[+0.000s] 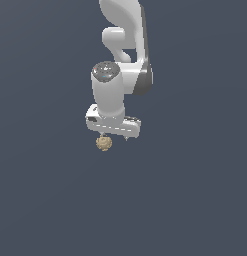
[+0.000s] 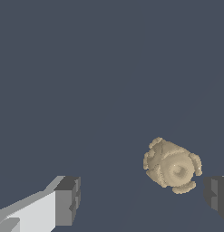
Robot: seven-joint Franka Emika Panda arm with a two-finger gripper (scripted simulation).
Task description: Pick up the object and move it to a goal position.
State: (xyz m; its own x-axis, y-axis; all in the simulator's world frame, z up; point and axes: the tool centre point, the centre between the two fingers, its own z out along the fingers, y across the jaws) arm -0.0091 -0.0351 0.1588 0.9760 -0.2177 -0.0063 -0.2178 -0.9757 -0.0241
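Observation:
The object is a small tan lumpy ball (image 1: pixel 104 143) lying on the dark blue-grey floor. My white gripper (image 1: pixel 114 137) hangs just above it, and the ball sits under the end of the hand toward the exterior view's left. In the wrist view the ball (image 2: pixel 172 168) lies between the two dark finger pads, close to one pad (image 2: pixel 216 195) and far from the other (image 2: pixel 68 200). It sits slightly off the line between them. The gripper (image 2: pixel 143 198) is open and holds nothing.
The white arm (image 1: pixel 122 60) rises behind the gripper toward the top of the exterior view. Plain dark floor (image 1: pixel 195 200) surrounds the ball on all sides. No other objects or goal marker show.

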